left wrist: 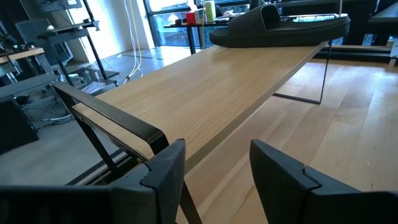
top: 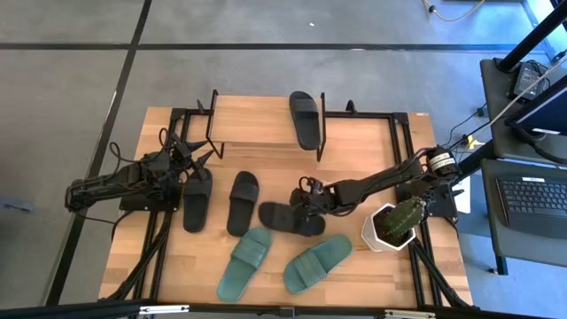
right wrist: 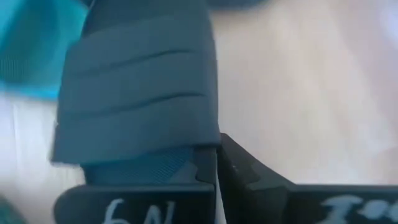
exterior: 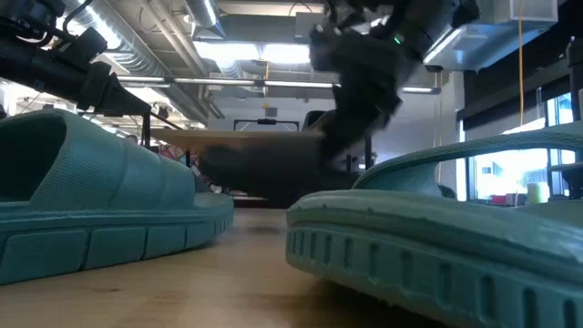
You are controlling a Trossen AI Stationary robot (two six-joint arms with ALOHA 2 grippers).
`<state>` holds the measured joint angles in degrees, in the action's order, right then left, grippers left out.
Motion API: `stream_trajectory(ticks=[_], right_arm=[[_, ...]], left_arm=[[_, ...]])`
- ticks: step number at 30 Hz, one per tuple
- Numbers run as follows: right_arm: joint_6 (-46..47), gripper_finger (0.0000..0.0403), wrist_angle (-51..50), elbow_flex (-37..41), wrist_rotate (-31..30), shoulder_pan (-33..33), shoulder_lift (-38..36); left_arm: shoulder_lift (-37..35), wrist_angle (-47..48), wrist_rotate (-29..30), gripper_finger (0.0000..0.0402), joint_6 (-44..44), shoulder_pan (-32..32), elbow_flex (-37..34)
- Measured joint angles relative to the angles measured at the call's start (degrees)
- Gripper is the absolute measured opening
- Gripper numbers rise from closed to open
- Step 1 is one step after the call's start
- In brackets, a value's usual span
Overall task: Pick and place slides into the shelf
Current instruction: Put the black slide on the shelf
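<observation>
The shelf [top: 261,133] stands at the table's far side, and one black slide [top: 304,118] lies on its top board [left wrist: 217,81]. Two black slides [top: 197,197] [top: 243,202] lie side by side on the table. A third black slide [top: 288,218] lies crosswise under my right gripper [top: 307,197], which is shut on it. Two teal slides [top: 246,261] [top: 317,262] rest near the front edge. My left gripper [left wrist: 217,168] is open, hovering by the shelf's left end [left wrist: 112,115]. My right gripper holds the black slide by the side of its strap [right wrist: 211,134], where the strap comes down to the sole. One finger [right wrist: 186,180] is under the strap over the footbed, the other [right wrist: 255,180] outside. It comes from above. Whether the slide is off the table, I cannot tell.
A potted cactus [top: 394,223] in a white pot stands at the table's right, close in front of my right arm. The teal slides fill the low view's foreground [exterior: 100,200] [exterior: 437,237]. The shelf's top board is bare to the left of the black slide. Black frame bars edge the table.
</observation>
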<state>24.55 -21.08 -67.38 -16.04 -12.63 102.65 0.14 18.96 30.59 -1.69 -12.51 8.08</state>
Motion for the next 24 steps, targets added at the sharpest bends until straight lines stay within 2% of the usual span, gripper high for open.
stream_trajectory(ticks=[8,13,19,24], right_arm=[[2.4,0.0002,-14.7,-12.8,-10.8,0.4,0.0],[3.2,0.0002,-16.8,-20.3,-15.8,0.5,0.0],[7.3,0.0002,-21.9,-29.9,-25.7,2.8,-0.1],[4.0,0.0002,-22.8,-36.7,-26.3,6.8,-0.1]], left_arm=[[0.0,0.0,0.0,0.0172,0.0,0.0,0.0],[0.0,0.0,0.0,0.0172,0.0,0.0,0.0],[0.0,0.0,0.0,0.0172,0.0,0.0,0.0],[0.0,0.0,0.0,0.0172,1.5,0.0,0.0]])
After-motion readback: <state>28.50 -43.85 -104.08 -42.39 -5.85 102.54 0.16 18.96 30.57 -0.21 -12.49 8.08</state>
